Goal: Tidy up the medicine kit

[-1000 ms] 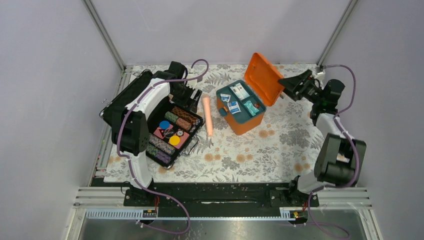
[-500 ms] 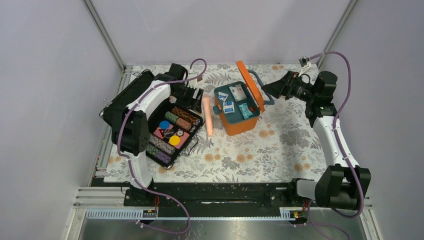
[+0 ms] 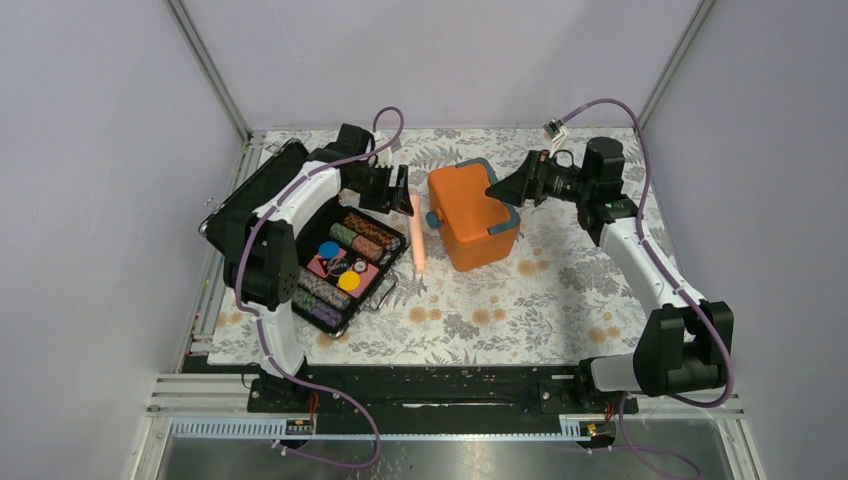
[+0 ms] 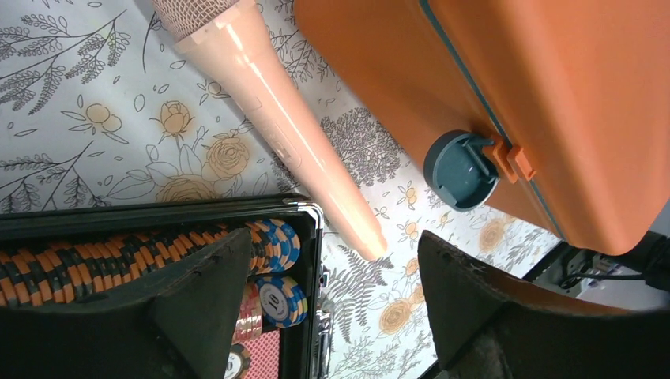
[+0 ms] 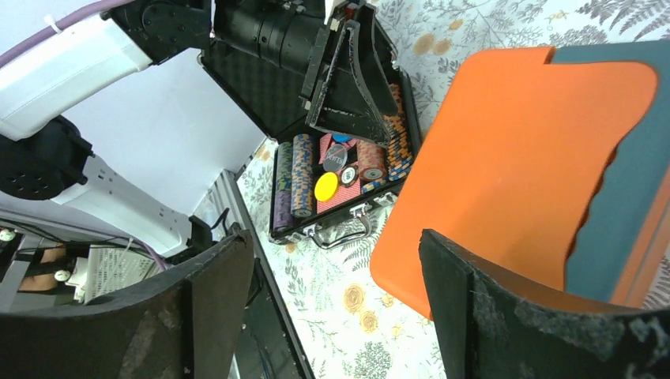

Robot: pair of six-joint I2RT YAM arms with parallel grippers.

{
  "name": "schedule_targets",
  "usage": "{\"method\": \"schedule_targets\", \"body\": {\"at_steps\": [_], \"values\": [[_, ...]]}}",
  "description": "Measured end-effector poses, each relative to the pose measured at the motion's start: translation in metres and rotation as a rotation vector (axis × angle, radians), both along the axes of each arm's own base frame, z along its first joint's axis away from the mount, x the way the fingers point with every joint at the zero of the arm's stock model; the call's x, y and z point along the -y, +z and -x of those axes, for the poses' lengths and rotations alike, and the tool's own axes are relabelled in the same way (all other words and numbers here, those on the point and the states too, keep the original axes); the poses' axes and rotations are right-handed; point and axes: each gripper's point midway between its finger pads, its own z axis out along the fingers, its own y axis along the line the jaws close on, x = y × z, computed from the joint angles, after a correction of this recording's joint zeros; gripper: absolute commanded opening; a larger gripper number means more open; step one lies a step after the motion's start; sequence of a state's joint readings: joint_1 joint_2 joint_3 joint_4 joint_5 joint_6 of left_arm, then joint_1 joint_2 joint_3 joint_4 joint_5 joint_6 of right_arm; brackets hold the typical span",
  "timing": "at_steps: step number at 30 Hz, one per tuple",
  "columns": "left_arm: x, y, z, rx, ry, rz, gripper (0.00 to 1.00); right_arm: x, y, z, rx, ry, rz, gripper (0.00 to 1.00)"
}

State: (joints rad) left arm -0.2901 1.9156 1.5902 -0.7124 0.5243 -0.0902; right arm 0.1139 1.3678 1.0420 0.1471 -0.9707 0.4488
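On the near left of the bench [image 3: 560, 300], a black chip case [image 3: 345, 262] lies open. Beyond it, a pink tube [image 3: 418, 235] lies beside the closed orange medicine kit [image 3: 468, 210]. The left jaws hang spread by the tube; the right jaws stand spread at the kit's lid.

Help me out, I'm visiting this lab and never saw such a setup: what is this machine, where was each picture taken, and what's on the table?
Two robot arms are bolted at the table's near edge, each ending in a two-fingered hand. The wide picture comes from a fixed camera overhead. The other two come from a camera on each wrist, so the dark wedges at the bottom are fingers. On the flowered table lie an orange box, lid down, a black case of chips, and a peach tube between them. The left hand is open near the tube. The right hand, open too, is at the box's lid. Neither holds anything.
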Motion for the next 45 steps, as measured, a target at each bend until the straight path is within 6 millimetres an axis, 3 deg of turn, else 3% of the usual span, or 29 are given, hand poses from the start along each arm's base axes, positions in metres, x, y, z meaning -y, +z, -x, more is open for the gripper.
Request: {"method": "schedule_targets", "body": {"at_steps": [4,8,14,19,24,30,38,43,45], "values": [[0.005,-0.003,0.000,-0.036,0.046,0.043,0.77,0.004,0.006,-0.004,0.022,-0.009,0.010,0.82],[0.010,-0.006,0.002,-0.097,0.084,0.098,0.78,0.015,0.000,-0.012,0.019,-0.064,0.056,0.82],[0.019,-0.012,-0.006,-0.176,0.132,0.211,0.79,0.033,-0.024,-0.030,-0.029,-0.183,0.183,0.83],[0.033,-0.011,-0.010,-0.230,0.142,0.317,0.81,0.046,-0.058,-0.048,-0.101,-0.235,0.295,0.83],[0.045,-0.016,-0.011,-0.268,0.126,0.416,0.81,0.050,-0.088,-0.054,-0.183,-0.225,0.348,0.83],[0.058,-0.022,-0.003,-0.288,0.114,0.591,0.82,0.043,-0.095,-0.055,-0.199,-0.173,0.336,0.83],[0.074,0.016,-0.012,-0.204,0.030,0.782,0.81,0.030,-0.110,-0.058,-0.217,-0.119,0.389,0.83],[0.085,0.025,-0.010,-0.193,-0.024,0.808,0.80,0.028,-0.130,-0.062,-0.264,-0.111,0.418,0.83],[0.087,0.026,-0.008,-0.196,-0.033,0.804,0.79,0.025,-0.130,-0.065,-0.263,-0.107,0.415,0.83]]}}
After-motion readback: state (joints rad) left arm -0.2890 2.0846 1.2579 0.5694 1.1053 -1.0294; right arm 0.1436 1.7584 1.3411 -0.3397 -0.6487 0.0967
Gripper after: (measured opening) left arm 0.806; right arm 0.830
